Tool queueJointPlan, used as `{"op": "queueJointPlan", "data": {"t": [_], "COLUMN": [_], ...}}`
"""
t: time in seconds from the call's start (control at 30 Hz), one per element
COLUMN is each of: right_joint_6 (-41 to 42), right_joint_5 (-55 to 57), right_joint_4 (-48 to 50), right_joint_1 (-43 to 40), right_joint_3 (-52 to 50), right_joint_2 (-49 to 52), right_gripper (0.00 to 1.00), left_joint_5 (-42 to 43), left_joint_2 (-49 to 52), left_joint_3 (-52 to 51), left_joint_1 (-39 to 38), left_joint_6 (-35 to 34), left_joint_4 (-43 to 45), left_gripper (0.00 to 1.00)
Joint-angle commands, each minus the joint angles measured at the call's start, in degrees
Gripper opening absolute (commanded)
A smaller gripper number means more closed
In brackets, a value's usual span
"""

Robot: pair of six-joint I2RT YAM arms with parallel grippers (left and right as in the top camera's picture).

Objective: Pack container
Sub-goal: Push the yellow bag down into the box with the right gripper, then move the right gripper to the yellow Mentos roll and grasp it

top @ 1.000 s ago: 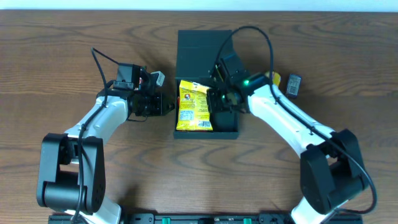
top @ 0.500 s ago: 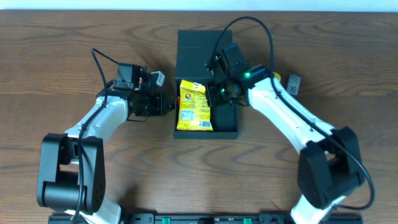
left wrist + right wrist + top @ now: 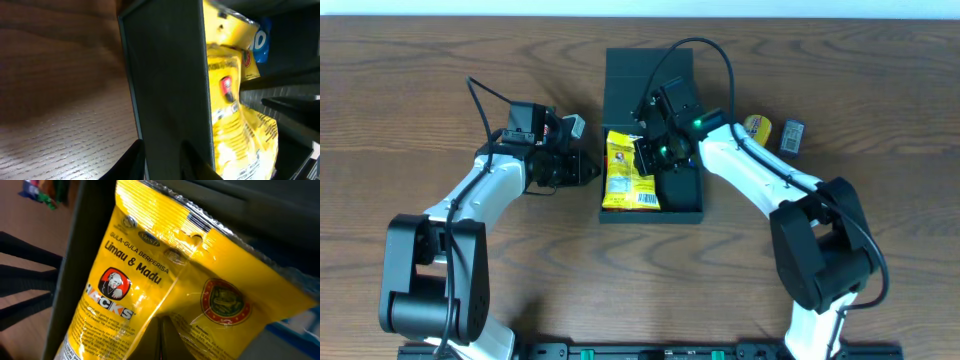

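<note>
Container long axis near-far, flap open farward, on wood table; left gripper beside its wall, right gripper closed.

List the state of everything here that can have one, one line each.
container, open, flap lid folded back flat.
yellow packet, lying inside the container.
blue packet, inside, mostly hidden by the yellow packet.
left gripper, part open, just outside the container's left wall.
right gripper, shut, empty, tips at the yellow packet.
small yellow item, unpacked, outside, right of the container.
dark item, unpacked, beside it.
</note>
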Motion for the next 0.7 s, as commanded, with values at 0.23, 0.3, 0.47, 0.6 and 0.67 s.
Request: {"op": "queueJointPlan", "data": {"t": [0.23,0.3,0.47,0.6,0.67], "right_joint_6": [-3.8,-3.8,-3.7,-4.0,-4.4], "right_joint_5": [-2.4,-2.6,-7.3,-6.9,-6.7], "right_joint_4": [1.7,2.0,1.1,-2.4,-3.1], "right_joint_1": [2.2,2.2,0.0,-3.1,-5.9], "right_joint_3": [-0.2,-0.1,4.8,10.4,12.5], "right_joint_2": [1.3,1.2,-0.6,-3.8,-6.1], "right_gripper": [0.01,0.01,0.01,0.01,0.01], "left_joint_5": [-0.2,-0.2,-0.2,-0.2,-0.2], "left_joint_2": [0.4,0.4,0.4,0.4,0.4], "left_joint_3": [-0.4,-0.4,-0.4,-0.4,-0.4], "left_joint_1": [0.2,0.2,0.2,0.2,0.2], "left_joint_6": [0.4,0.4,0.4,0.4,0.4], "left_joint_4": [-0.1,-0.2,-0.2,-0.2,-0.2], "left_gripper": [0.25,0.25,0.25,0.25,0.25]}}
